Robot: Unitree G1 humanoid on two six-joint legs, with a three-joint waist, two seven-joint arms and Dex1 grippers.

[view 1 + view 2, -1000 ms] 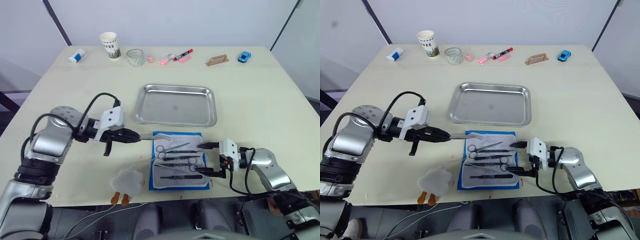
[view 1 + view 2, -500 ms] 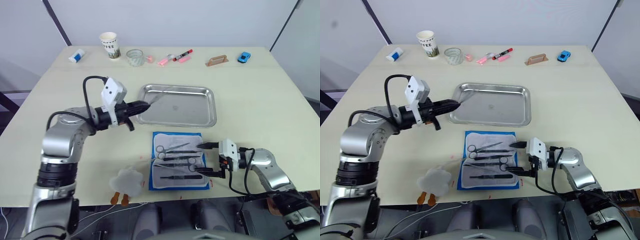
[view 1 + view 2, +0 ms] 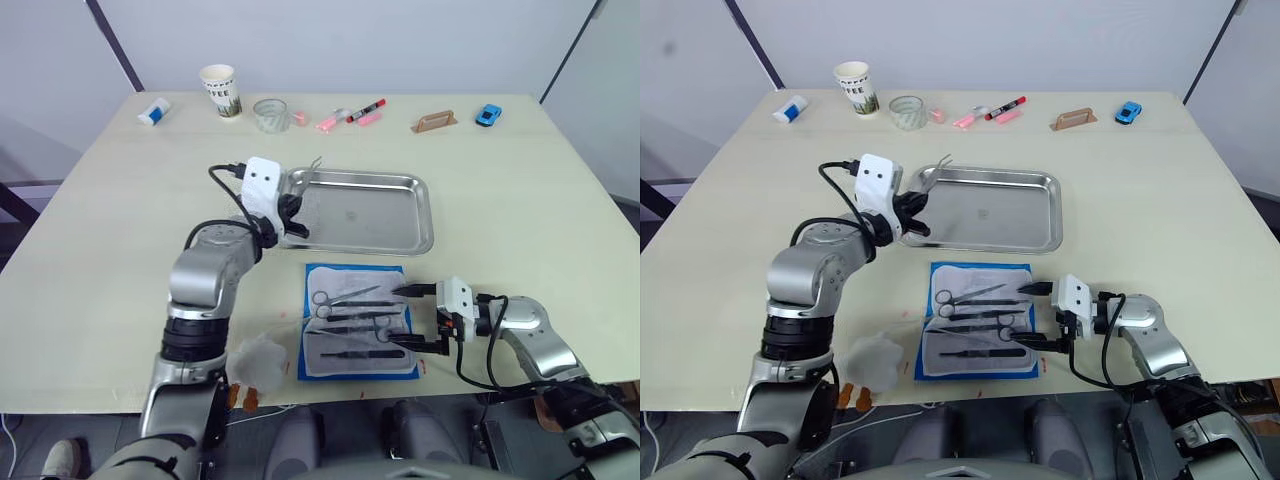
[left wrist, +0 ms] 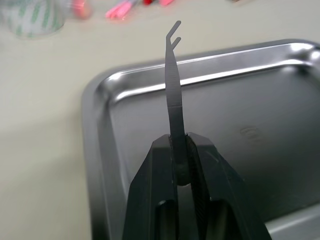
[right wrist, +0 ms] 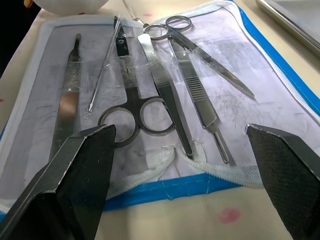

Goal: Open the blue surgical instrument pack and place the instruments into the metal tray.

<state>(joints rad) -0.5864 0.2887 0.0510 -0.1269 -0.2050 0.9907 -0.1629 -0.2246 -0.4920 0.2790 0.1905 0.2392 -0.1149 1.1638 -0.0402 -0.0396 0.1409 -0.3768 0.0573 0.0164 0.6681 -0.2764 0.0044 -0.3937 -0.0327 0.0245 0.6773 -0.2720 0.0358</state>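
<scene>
Fingers, left: the left gripper point(image 4: 179, 165) was closed tight on a slim pair of tweezers point(image 4: 172, 95), which stood up from between the two black fingers point(image 4: 150, 200) with its forked tip free in the air.
Position, left: the tweezers were held above the left end of the metal tray point(image 3: 420, 215), with the tip reaching toward the far rim.
Risk, left: I think the tweezers could fall outside the tray if they were let go here, because the tip seemed to lie close to the rim; they could also slide or bounce on the shiny bottom.
Pack: the blue surgical instrument pack point(image 3: 410, 372) lay open on the table just in front of the tray, its pale lining up.
Instruments: scissors point(image 5: 200, 42), ring-handled forceps point(image 5: 131, 107) and a thin straight handle point(image 5: 67, 100) were still in the pack.
Fingers, right: the right gripper point(image 3: 420, 318) was wide open and held nothing, at the right edge of the pack.
Risk, right: closing here could catch the lining or several tools together, since they lay crossed and touching.
</scene>
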